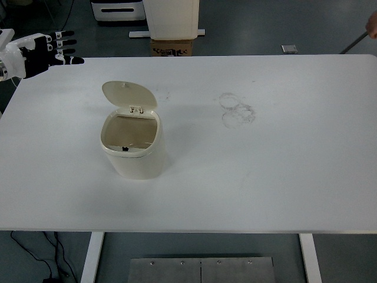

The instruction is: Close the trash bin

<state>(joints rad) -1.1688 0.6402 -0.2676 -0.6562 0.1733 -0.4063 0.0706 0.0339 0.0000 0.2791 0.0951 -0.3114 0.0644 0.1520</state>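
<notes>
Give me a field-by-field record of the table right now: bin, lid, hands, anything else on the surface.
bin: cream trash bin, upright, left of the table's middle
lid: lid hinged up at the back, bin open
inside: no contents can be made out
left hand: left hand at the table's far left corner, fingers spread, holding nothing, apart from the bin
right hand: not in view
table: white table, faint ring marks right of the bin
</notes>
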